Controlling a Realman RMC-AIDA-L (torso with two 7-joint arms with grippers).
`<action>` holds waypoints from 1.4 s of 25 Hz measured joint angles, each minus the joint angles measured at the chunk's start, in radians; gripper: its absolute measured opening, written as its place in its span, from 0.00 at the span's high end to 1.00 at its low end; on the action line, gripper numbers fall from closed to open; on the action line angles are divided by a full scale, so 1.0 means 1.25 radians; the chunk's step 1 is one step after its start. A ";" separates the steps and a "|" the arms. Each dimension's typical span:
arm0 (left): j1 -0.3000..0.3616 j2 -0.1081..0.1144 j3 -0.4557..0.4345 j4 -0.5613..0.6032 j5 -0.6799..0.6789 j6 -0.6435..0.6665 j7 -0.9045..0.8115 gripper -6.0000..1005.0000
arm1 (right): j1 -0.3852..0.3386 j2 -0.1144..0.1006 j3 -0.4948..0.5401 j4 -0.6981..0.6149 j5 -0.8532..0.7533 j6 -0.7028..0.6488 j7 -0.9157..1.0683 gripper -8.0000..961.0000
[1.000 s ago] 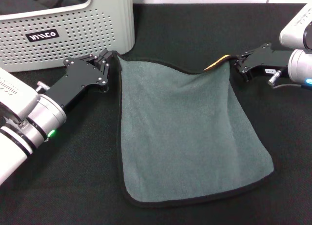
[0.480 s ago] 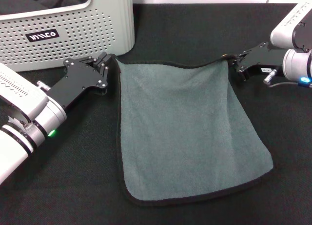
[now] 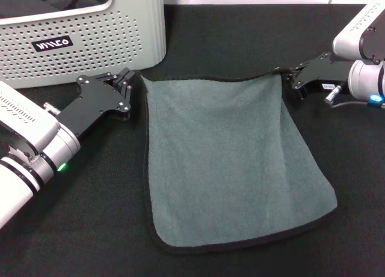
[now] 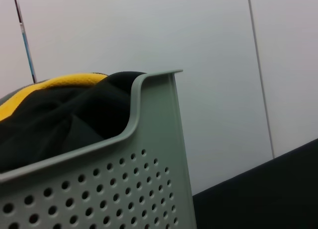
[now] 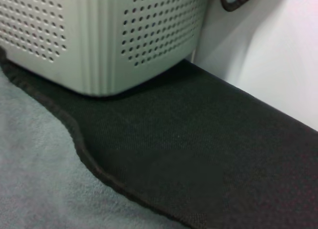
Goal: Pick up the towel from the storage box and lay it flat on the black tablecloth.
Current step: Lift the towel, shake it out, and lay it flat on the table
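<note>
Bare tablecloth [image 3: 240, 42] is left open beyond the towel [image 3: 228, 163]; the far left is blocked by the storage box [image 3: 90, 36].

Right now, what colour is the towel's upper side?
Grey-green, with a black edge; head view shows the towel best.

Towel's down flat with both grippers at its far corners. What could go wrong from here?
The right gripper looks closed on the towel corner; retreating before it opens could drag the towel and rumple it. The left gripper sits close beside the storage box and could bump it if it swings wide.
</note>
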 joint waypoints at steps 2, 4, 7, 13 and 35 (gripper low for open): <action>0.000 0.000 0.000 -0.001 0.000 0.000 0.003 0.97 | 0.000 0.000 0.000 0.000 0.000 -0.008 0.000 0.88; 0.001 0.000 0.002 -0.002 0.000 0.000 0.010 0.97 | 0.000 0.000 0.000 0.000 0.000 -0.012 0.001 0.88; -0.001 0.000 0.003 -0.014 0.000 0.000 0.030 0.96 | 0.000 0.000 0.003 0.004 0.003 -0.013 0.001 0.88; -0.007 0.000 0.003 -0.031 0.000 -0.005 0.076 0.88 | 0.000 -0.001 0.001 0.004 0.002 -0.013 0.015 0.88; 0.069 0.009 -0.002 -0.010 -0.001 0.109 0.103 0.27 | -0.206 -0.013 0.006 -0.271 -0.002 0.078 0.019 0.27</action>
